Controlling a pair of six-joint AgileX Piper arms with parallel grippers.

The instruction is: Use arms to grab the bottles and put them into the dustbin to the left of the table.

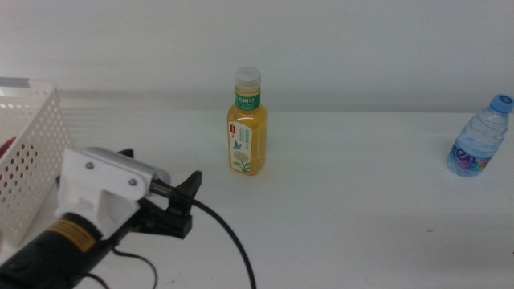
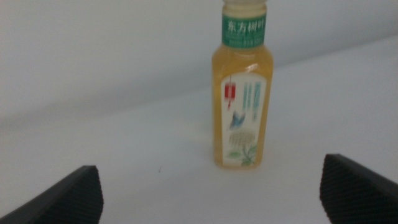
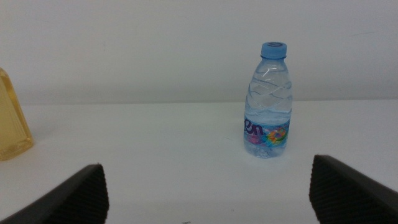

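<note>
Middle view: left gripper (image 1: 181, 201), white blocky housing with black fingers, sits low at table's left, jaws spread wide, nothing between them, facing the upright yellow juice bottle with white cap (image 1: 246, 124) at table centre. White perforated plastic basket (image 1: 28, 152) stands at far left. Small clear water bottle with blue cap (image 1: 479, 138) upright at far right. Right gripper (image 3: 208, 190): jaws apart, empty, bottle ahead. White tabletop (image 1: 361, 209).

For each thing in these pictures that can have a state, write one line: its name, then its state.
Juice bottle: upright on the table, capped, not held.
Water bottle: upright, capped, not held.
Dustbin: upright at the table's left, something red showing inside.
Left gripper: open, short of the juice bottle.
Right gripper: open, facing the water bottle, out of the middle view.
</note>
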